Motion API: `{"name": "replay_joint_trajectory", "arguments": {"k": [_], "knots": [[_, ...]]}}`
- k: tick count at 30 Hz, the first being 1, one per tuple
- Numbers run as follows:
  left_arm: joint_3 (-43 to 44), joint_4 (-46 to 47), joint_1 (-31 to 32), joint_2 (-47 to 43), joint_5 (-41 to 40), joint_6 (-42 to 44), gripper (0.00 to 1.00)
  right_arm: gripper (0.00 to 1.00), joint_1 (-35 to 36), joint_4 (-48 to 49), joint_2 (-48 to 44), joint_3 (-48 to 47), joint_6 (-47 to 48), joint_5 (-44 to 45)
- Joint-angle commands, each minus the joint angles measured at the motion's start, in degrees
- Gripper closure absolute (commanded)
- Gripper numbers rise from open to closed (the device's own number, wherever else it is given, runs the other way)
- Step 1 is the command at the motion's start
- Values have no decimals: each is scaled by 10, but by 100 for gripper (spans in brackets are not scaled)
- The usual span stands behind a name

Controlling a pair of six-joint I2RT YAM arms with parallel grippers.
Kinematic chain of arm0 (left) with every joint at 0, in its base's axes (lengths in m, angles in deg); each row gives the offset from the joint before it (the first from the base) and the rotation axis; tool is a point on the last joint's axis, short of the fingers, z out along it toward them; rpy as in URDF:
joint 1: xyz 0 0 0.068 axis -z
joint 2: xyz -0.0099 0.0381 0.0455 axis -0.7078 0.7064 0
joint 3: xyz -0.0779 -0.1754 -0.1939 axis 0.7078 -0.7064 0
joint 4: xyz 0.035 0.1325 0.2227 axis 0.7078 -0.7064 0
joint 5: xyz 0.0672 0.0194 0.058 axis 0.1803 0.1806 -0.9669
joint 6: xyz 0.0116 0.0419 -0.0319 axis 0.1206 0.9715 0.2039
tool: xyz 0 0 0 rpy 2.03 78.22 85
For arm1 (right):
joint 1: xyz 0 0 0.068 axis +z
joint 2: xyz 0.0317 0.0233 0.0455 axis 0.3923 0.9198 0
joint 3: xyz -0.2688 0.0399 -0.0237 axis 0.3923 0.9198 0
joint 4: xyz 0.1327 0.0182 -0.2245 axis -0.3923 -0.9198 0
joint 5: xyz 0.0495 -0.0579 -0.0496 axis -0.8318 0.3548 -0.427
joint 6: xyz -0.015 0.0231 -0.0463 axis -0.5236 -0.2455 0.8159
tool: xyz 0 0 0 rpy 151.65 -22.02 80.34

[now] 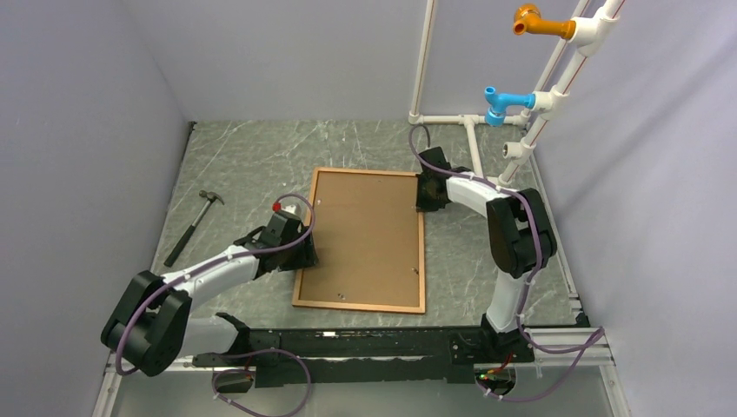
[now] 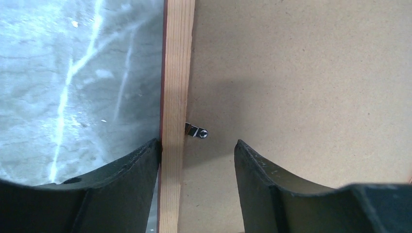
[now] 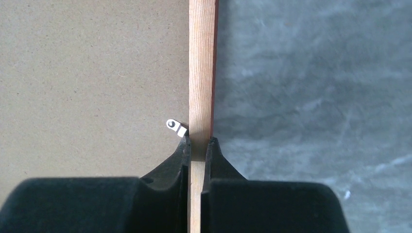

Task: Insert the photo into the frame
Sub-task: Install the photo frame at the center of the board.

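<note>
**A:** From above, where is the frame?

**B:** The frame [image 1: 358, 305] lies flat in the middle of the table [image 1: 252, 156], back side up, and a brown board [image 1: 365, 234] fills it. The photo is hidden from view. I cannot tell where it is.

**A:** And the arms?

**B:** The left claw [image 1: 304, 248] sits at the frame's left rail. The right claw [image 1: 423, 195] is at the right rail, near the far corner. A hammer [image 1: 193, 228] lies well to the left, apart from the frame. White pipes [image 1: 556, 65] stand at the back right, with an orange fitting [image 1: 532, 19] and a blue fitting [image 1: 500, 102].

**A:** Left wrist view?

**B:** The left claw [image 2: 197, 145] is spread wide and straddles the pale wooden rail [image 2: 176, 73]. One finger [image 2: 121, 179] touches the rail's outer edge on the table side, and the other finger [image 2: 272, 184] hangs over the board [image 2: 301, 73]. Between them a small metal tab [image 2: 197, 131] juts from the rail onto the board.

**A:** Right wrist view?

**B:** The right claw [image 3: 198, 143] is narrow, pinched on the frame's rail [image 3: 201, 58] with a fingertip against each side. A metal tab [image 3: 176, 126] sits just beside the inner finger [image 3: 170, 170], lying on the board [image 3: 87, 73]. The grey table [image 3: 316, 97] lies beyond the rail.
</note>
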Motion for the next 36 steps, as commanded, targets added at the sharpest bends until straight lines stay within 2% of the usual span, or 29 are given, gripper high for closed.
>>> {"name": "replay_joint_trajectory", "arguments": {"k": [1,6,10,11,14,15,17,19,24,30,36], "knots": [[-56,42,51,-16,78,-46,39,100,8,-31,-44,45,-14,-30],[-60,7,134,-60,42,-101,39,100,7,-43,-95,78,-19,-47],[-67,-35,194,-105,-18,-154,37,100,7,-44,-150,113,-30,-44],[-71,-44,201,-117,-35,-165,31,95,6,-44,-160,119,-30,-40],[-82,-77,203,-145,-75,-184,13,53,4,-51,-177,114,-25,-35],[-78,-90,203,-151,-88,-185,10,42,4,-55,-180,109,-23,-35],[-62,-112,201,-154,-113,-177,7,28,3,-65,-186,98,-22,-35],[-41,-124,194,-146,-125,-160,6,20,3,-71,-194,92,-22,-35],[12,-110,133,-88,-98,-94,5,14,-1,-78,-205,92,-25,-49],[75,-57,43,6,-32,-7,6,11,-19,-59,-226,146,-37,-87],[181,-61,0,120,-12,42,8,10,-46,-35,-244,200,-43,-136]]}}
